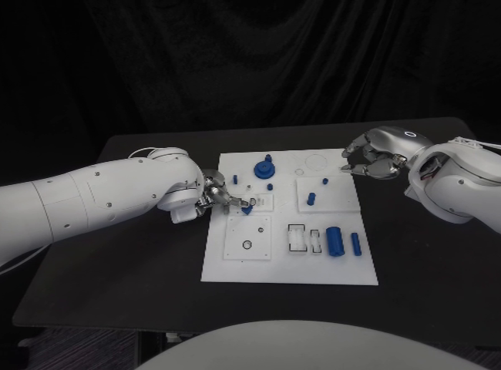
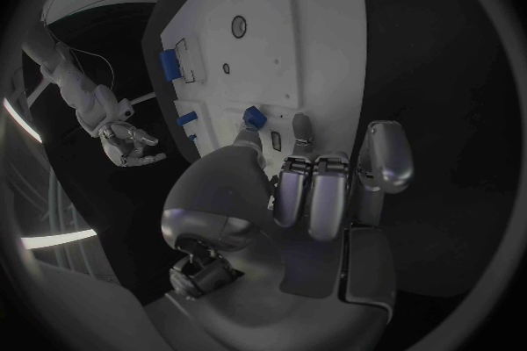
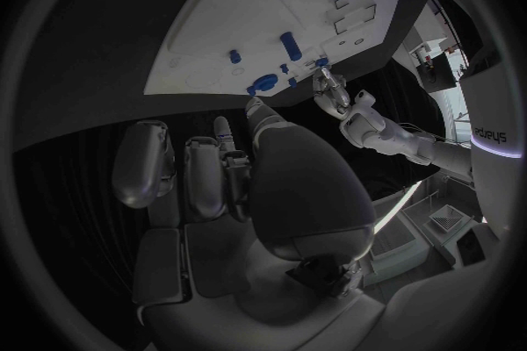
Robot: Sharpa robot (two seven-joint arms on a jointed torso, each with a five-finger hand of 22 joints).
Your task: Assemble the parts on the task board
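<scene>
Left hand [image 1: 215,194] touches blue part [image 1: 246,206] | task board [image 1: 234,266] left edge.

- One board [image 1: 234,266], white.
- Nine blue parts: knob [image 1: 265,168], large cylinder [image 1: 334,240], bar [image 1: 356,244], five pegs [image 1: 312,199], piece [image 1: 247,206] at left fingertips.
- Two hands [image 1: 214,194].
- One table [image 1: 129,254].

right hand [image 3: 236,180] curled, empty | task board [image 3: 236,17] ahead | left hand [image 3: 333,94] at board
</scene>
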